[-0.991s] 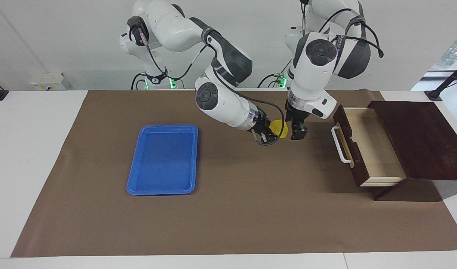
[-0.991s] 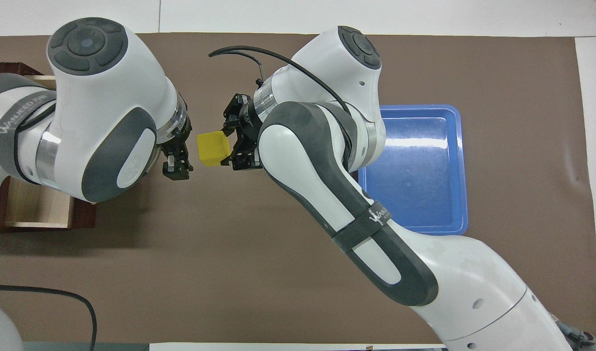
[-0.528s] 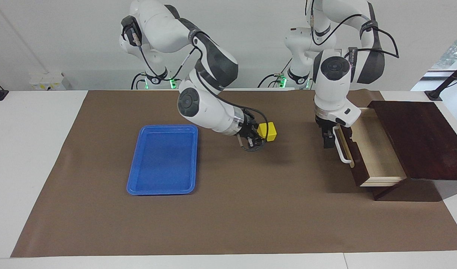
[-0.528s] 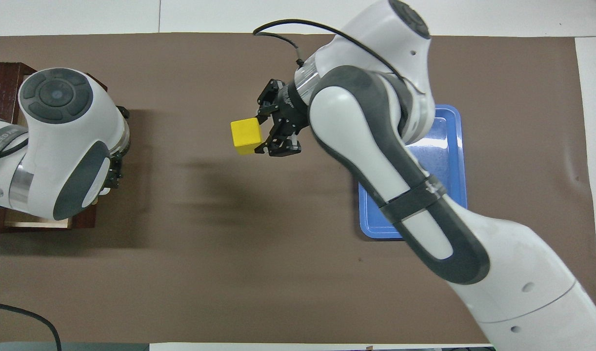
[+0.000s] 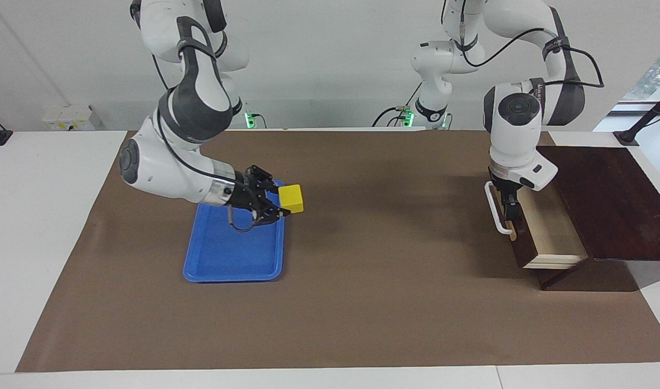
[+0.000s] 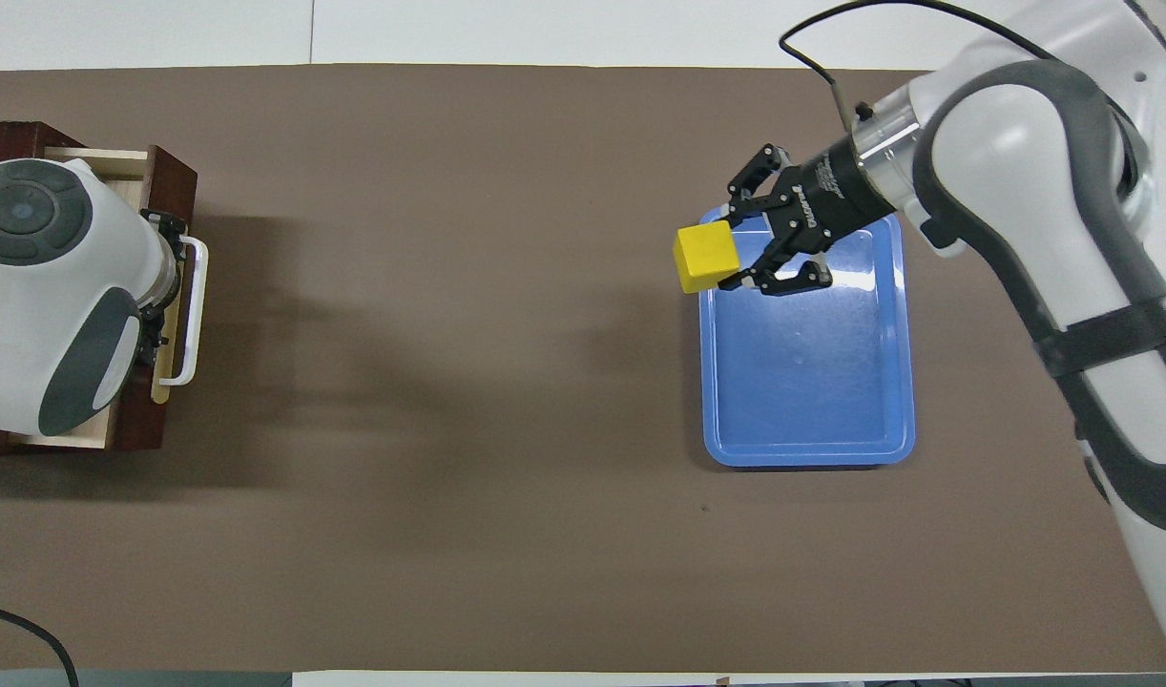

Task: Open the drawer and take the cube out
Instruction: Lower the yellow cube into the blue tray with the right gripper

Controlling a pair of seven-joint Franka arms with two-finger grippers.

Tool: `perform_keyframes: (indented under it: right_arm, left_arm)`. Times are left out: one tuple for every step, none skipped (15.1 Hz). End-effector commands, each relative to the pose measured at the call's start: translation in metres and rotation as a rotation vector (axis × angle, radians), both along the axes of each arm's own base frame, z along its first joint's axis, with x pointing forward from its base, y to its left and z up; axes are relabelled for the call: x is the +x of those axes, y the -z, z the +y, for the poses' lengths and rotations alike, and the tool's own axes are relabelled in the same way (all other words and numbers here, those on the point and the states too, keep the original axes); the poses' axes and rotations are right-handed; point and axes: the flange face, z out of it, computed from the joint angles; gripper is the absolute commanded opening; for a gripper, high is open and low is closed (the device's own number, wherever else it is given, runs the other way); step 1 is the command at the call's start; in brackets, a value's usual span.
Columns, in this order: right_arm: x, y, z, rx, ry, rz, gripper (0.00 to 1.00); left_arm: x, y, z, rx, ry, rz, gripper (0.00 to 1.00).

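Observation:
My right gripper (image 5: 283,204) is shut on the small yellow cube (image 5: 293,199) and holds it in the air over the edge of the blue tray (image 5: 227,254) that faces the table's middle; the cube also shows in the overhead view (image 6: 706,260). The drawer (image 5: 549,227) of the dark brown box (image 5: 611,200) stands partly open and its pale interior looks empty. My left gripper (image 5: 511,209) is at the drawer's white bar handle (image 5: 495,208), right against the drawer front. In the overhead view the left wrist hides most of that gripper.
The blue tray (image 6: 802,382) lies empty on the brown mat (image 5: 362,302) toward the right arm's end. The box sits at the left arm's end of the table. Bare mat lies between tray and drawer.
The right gripper carried the cube from beside the left gripper at mid-table over to the tray's edge. The left gripper moved from mid-table to the drawer handle.

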Motion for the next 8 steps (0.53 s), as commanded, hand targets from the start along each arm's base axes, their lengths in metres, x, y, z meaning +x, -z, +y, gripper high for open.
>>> perform_keyframes:
  right_arm:
    - [-0.05, 0.035, -0.043, -0.006, -0.029, -0.016, 0.0]
    - [-0.059, 0.049, -0.055, -0.025, -0.023, -0.015, 0.0]
    - [-0.068, 0.06, -0.062, -0.03, -0.028, -0.031, 0.0]
    - [-0.078, 0.072, -0.067, -0.032, -0.034, -0.042, 0.0]
    - [-0.09, 0.086, -0.078, -0.039, -0.03, -0.057, 0.0]
    - [-0.102, 0.101, -0.085, -0.052, -0.029, -0.075, 0.0]
    - [-0.111, 0.114, -0.088, -0.066, -0.021, -0.082, 0.0]
    - [-0.116, 0.121, -0.088, -0.077, -0.012, -0.082, 0.0]
  left_arm:
    - [0.004, -0.005, 0.06, 0.022, 0.068, -0.007, 1.0]
    - [0.006, -0.006, 0.073, 0.022, 0.079, -0.013, 1.0]
    - [0.007, -0.007, 0.085, 0.022, 0.085, -0.017, 1.0]
    - [0.009, -0.005, 0.095, 0.023, 0.099, -0.013, 1.0]
    - [0.01, -0.007, 0.103, 0.024, 0.107, -0.016, 1.0]
    - [0.011, -0.009, 0.108, 0.026, 0.105, -0.018, 1.0]
    - [0.011, -0.01, 0.109, 0.027, 0.105, -0.014, 1.0]
    - [0.012, -0.014, 0.109, 0.028, 0.102, -0.013, 1.0]
